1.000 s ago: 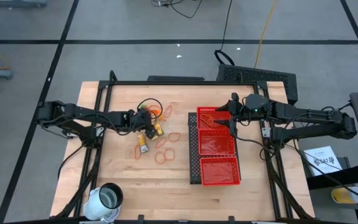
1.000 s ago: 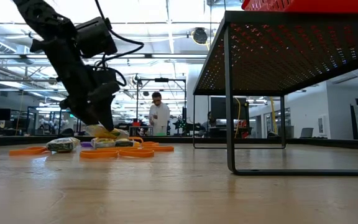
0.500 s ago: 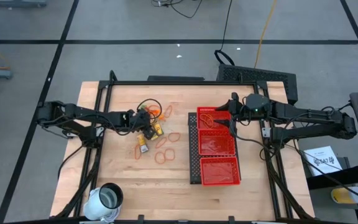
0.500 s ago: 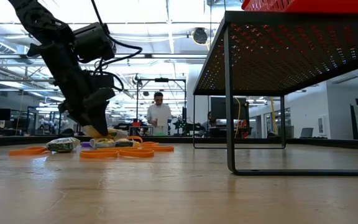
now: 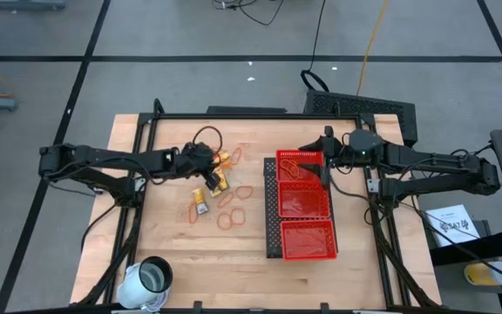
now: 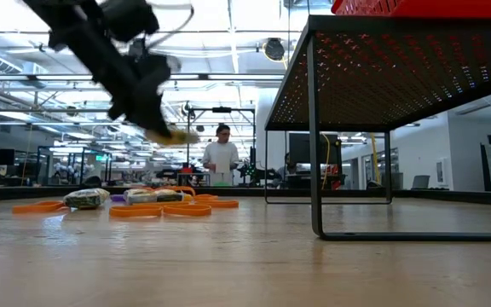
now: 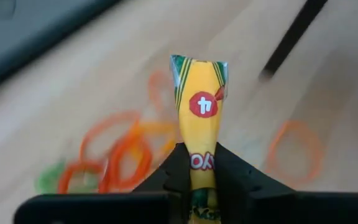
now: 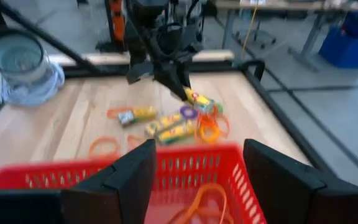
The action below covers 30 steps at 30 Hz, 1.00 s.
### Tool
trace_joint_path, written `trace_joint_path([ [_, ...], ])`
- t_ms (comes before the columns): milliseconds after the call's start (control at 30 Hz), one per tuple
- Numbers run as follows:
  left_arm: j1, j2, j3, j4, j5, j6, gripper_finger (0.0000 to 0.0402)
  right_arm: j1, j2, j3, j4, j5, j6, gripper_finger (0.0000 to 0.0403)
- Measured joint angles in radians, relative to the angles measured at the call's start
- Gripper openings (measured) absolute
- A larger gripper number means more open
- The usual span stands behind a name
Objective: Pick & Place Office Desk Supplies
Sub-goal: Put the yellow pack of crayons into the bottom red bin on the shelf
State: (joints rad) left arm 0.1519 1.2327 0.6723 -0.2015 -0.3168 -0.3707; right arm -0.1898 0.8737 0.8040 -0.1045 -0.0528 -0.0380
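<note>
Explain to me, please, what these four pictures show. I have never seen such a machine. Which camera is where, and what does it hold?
This is a robot with two dark arms at a wooden table. One picture looks straight down from above. One looks level across the tabletop into the room, where a person stands far behind. The other two come from cameras on the wrists.

The left gripper is shut on a yellow packet, lifted above the table; the low view shows it in the air. Below it lie orange rubber bands, more packets and small coloured pieces.

The right gripper is open and empty, over the red mesh tray, near its end compartment where some bands already lie. A white cup stands at the table's near corner.
</note>
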Motion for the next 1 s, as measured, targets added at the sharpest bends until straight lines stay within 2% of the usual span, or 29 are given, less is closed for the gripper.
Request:
trace_joint_path([
  [167, -0.055, -0.028, 0.058, 0.202, 0.002, 0.198, 0.0077, 0.002, 0.018, 0.000, 0.101, 0.000, -0.001, 0.0229],
  [367, -0.135, -0.001, 0.117, 0.455, 0.011, 0.354, 0.0065, 0.002, 0.076, 0.000, 0.201, -0.003, -0.002, 0.0227],
  [467, -0.159, 0.038, 0.148, 0.497, 0.040, 0.400, 0.0058, 0.002, 0.124, 0.000, 0.271, -0.017, 0.006, 0.0227],
  [667, -0.187, 0.155, 0.231, 0.546, 0.059, 0.471, 0.0067, 0.018, 0.269, 0.000, 0.497, -0.188, 0.017, 0.0238],
  [800, -0.203, 0.188, 0.273, 0.549, 0.058, 0.542, 0.0067, 0.042, 0.349, 0.000, 0.611, -0.197, -0.004, 0.0248],
  [1000, -0.213, 0.188, 0.276, 0.548, 0.058, 0.552, 0.0063, 0.048, 0.395, 0.000, 0.669, -0.186, 0.010, 0.0263],
])
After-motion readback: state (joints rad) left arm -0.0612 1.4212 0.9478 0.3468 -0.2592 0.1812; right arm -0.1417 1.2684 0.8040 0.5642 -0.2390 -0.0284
